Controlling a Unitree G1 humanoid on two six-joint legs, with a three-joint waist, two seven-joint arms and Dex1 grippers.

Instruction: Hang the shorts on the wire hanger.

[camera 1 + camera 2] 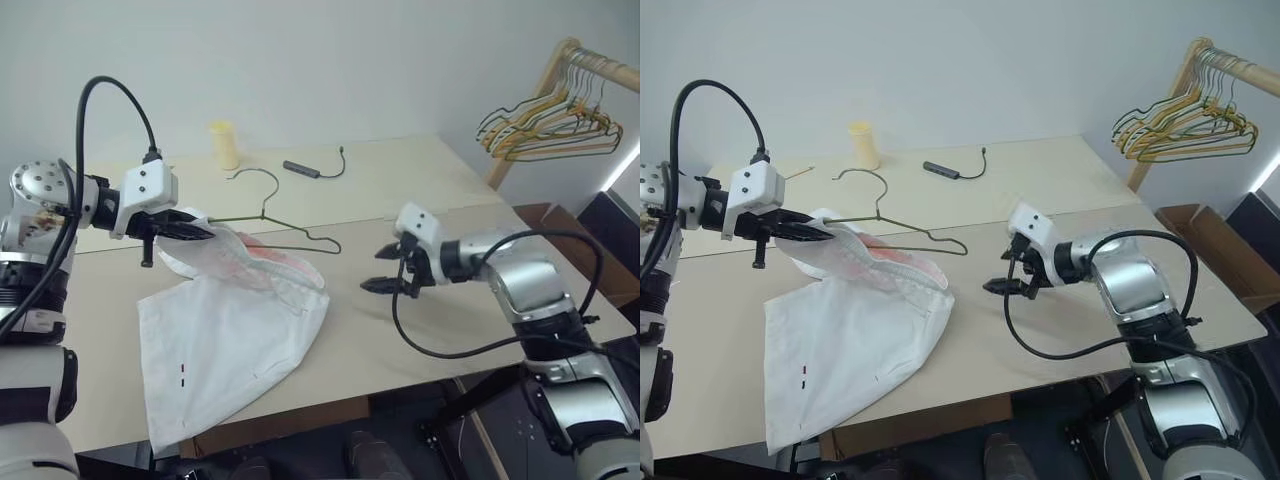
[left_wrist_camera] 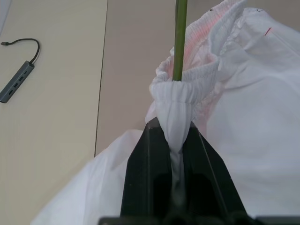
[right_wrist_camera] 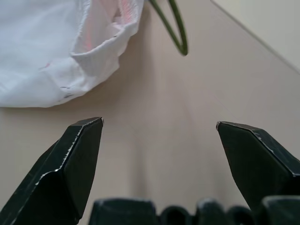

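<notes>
The left gripper is held up above the left part of the table, its arm reaching in from the left with the wrist roughly level and the black fingers pointing right and slightly down. Its jaws are closed on a bunched fold of the waistband of the shorts, pinched tight between the two fingers in the left wrist view. The rest of the white shorts hangs from that grip and spreads down over the near left part of the table, with a pinkish stain near the waistband and small dark marks lower down.

The wire hanger lies just beyond the shorts. One green arm of it runs into the gathered waistband right at the left gripper; whether the fingers also pinch the wire is hard to tell. Its hook curves up on the far side, and its right end rests on the table past the edge of the cloth.

The right gripper hovers low over the table to the right of the shorts, well apart from them. Its forearm comes in from the right, pointing left and a little down. Its jaws stand wide open and hold nothing.

On the far part of the table stand a yellow cup and a grey cable adapter. A rack with hangers stands at far right.
</notes>
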